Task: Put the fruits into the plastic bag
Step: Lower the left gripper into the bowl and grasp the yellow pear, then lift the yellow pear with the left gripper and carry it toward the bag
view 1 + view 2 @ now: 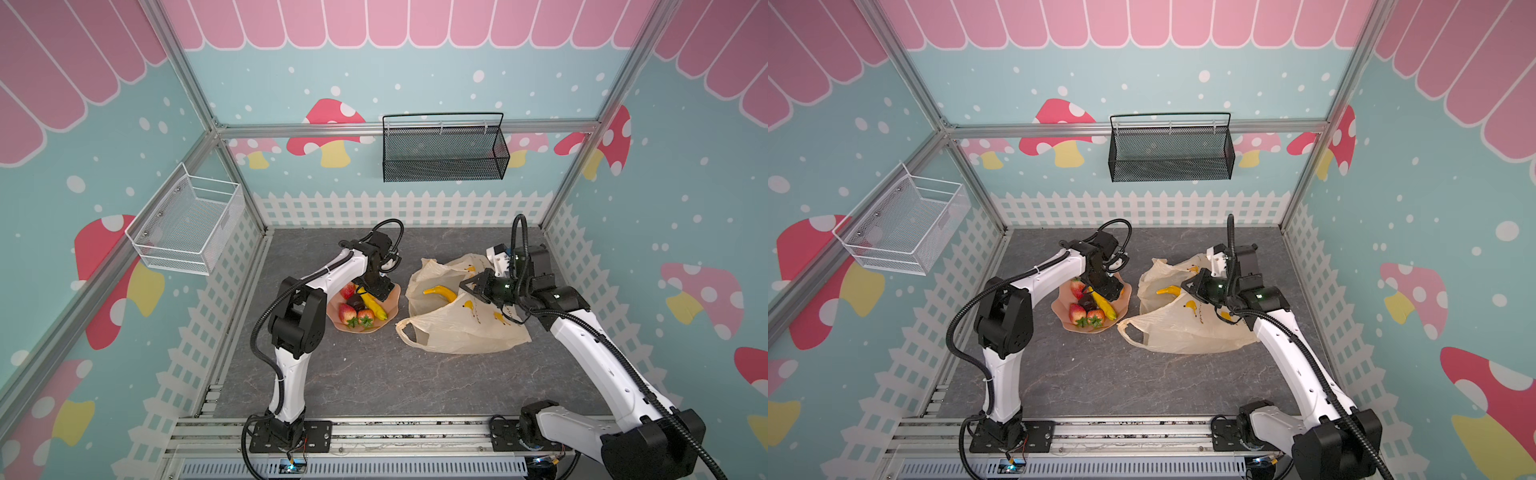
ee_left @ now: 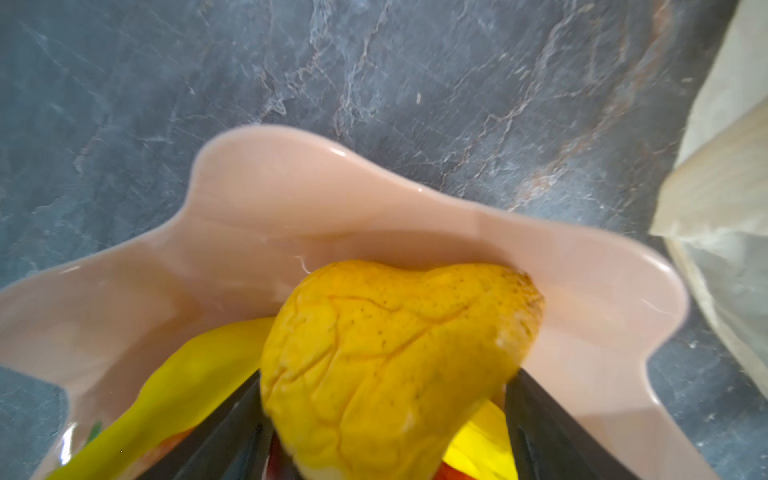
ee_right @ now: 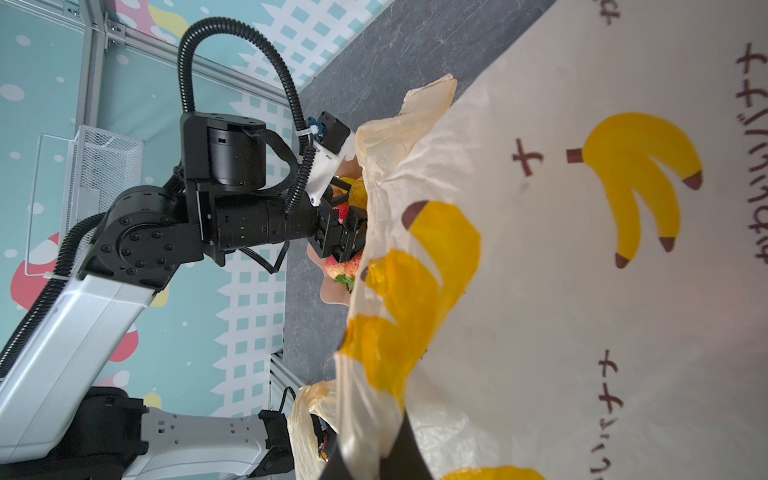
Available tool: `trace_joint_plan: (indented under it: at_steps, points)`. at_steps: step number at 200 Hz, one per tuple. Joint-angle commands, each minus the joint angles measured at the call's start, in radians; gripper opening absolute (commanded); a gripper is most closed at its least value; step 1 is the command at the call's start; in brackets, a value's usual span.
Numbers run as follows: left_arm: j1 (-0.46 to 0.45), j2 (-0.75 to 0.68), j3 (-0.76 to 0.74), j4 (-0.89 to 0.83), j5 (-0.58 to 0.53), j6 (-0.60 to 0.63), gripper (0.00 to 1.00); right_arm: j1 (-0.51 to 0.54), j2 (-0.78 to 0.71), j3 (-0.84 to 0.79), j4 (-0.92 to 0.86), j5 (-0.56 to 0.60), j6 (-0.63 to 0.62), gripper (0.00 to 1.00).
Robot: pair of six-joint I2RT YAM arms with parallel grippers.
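A yellow-orange pear (image 2: 386, 353) sits between the wide jaws of my left gripper (image 2: 382, 382), both fingers (image 2: 232, 428) against its wrinkled sides, over the peach-pink dish (image 2: 291, 216). In both top views this gripper (image 1: 376, 291) (image 1: 1106, 289) points down into the dish (image 1: 390, 316), covering the pear. Strawberries (image 1: 347, 312), a dark piece (image 1: 355, 302) and a yellow banana (image 1: 374, 307) lie in the dish. The plastic bag (image 1: 461, 332) (image 1: 1183, 332) lies to the right with a banana (image 1: 440, 292) inside. My right gripper (image 1: 467, 286) (image 3: 374, 449) is shut on the bag's rim, holding its mouth up.
A white wire basket (image 1: 187, 224) hangs on the left wall and a black mesh basket (image 1: 444, 149) on the back wall. The grey stone-patterned table (image 1: 374, 374) stretches in front of the dish and bag. Aluminium frame posts stand at the corners.
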State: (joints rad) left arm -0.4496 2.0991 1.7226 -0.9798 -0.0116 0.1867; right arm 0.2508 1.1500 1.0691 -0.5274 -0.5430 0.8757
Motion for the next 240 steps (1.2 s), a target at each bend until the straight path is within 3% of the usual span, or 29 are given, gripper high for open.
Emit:
trace_joint_plan:
  at_steps: [1, 43, 184, 240]
  points:
    - [0.008, 0.022, 0.036, -0.011, 0.004, 0.004, 0.85, 0.004, -0.026, 0.0, 0.003, -0.005, 0.006, 0.0]
    - [0.013, 0.034, 0.034, 0.011, 0.006, -0.019, 0.84, 0.004, -0.027, -0.005, 0.007, -0.002, 0.012, 0.0]
    - [0.029, -0.043, -0.036, 0.064, 0.086, -0.073, 0.56, 0.004, -0.015, 0.0, 0.024, -0.003, 0.025, 0.0]
    - [0.029, -0.106, -0.069, 0.074, 0.094, -0.088, 0.52, 0.004, -0.013, -0.001, 0.025, -0.005, 0.022, 0.0]
